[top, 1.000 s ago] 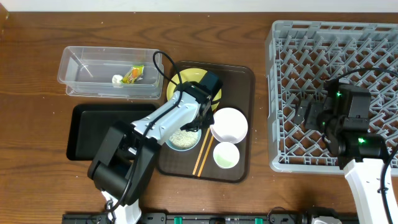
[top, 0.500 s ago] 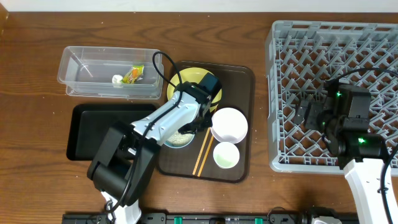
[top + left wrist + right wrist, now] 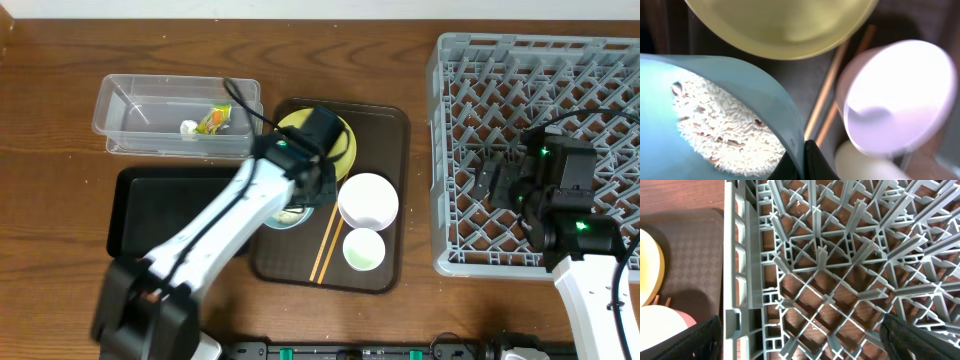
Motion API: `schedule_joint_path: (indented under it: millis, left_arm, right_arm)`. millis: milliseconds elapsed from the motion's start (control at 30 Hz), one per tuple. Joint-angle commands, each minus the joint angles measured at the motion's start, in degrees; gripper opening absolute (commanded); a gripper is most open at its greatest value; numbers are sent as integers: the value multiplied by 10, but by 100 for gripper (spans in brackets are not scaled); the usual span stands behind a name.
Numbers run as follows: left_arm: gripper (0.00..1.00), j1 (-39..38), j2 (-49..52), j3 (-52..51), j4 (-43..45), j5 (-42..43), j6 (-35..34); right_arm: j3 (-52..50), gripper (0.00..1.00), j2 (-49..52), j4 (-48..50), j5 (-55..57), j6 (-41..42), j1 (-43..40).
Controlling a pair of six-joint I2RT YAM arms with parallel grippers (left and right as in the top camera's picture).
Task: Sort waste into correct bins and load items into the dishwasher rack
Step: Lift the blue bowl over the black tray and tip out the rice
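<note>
While looking down over the counter (image 3: 60, 60), found the left end effector (image 3: 800, 161) pinched shut on the rim of the light blue bowl (image 3: 660, 90), one finger inside the wall and one outside. Saw that bowl mouth-up at the left side of the brown serving tray (image 3: 385, 125), with a heap of whitish rice crumbs (image 3: 720, 130) in its bottom. Could not tell whether it rested on the tray or hung just above it.

Noted the yellow-green plate (image 3: 780, 25) at the far end of the same tray, partly under the left arm. Found the white bowl (image 3: 368, 200) just right of the blue one and the small white cup (image 3: 363, 250) nearer the front edge, both mouth-up.

Traced the chopsticks (image 3: 325, 250) lying side by side between the blue bowl and the cup. Read their long axis as running front to back along the tray, leaning slightly right at the far end.

Spotted the clear tub (image 3: 130, 115) at the far left, holding the snack wrapper (image 3: 213, 120) and, just beside it, the white scrap (image 3: 188, 127). Placed the black tray (image 3: 160, 215) directly in front of the tub.

Found the right end effector (image 3: 800, 325) hanging over the left part of the dishwasher rack (image 3: 470, 100), fingers spread wide and gripping nothing.
</note>
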Motion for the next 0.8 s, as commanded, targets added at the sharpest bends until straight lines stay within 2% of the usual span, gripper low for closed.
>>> schedule_joint_path:
  millis: [0,133,267,467,767]
  left_arm:
    - [6,50,-38,14,-19,49,69]
    - [6,138,-54,14,-42,106,121]
    - [6,234,-53,6,-47,212,201]
    - [6,366,-49,-30,-49,328,276]
    - [6,528,-17,-115,-49,598,453]
  right_arm:
    - [11,99,-2,0,0,-2,6]
    - [11,99,-2,0,0,-2,6]
    - [11,99,-2,0,0,-2,6]
    - [11,99,-2,0,0,-2,6]
    - [11,99,-2,0,0,-2,6]
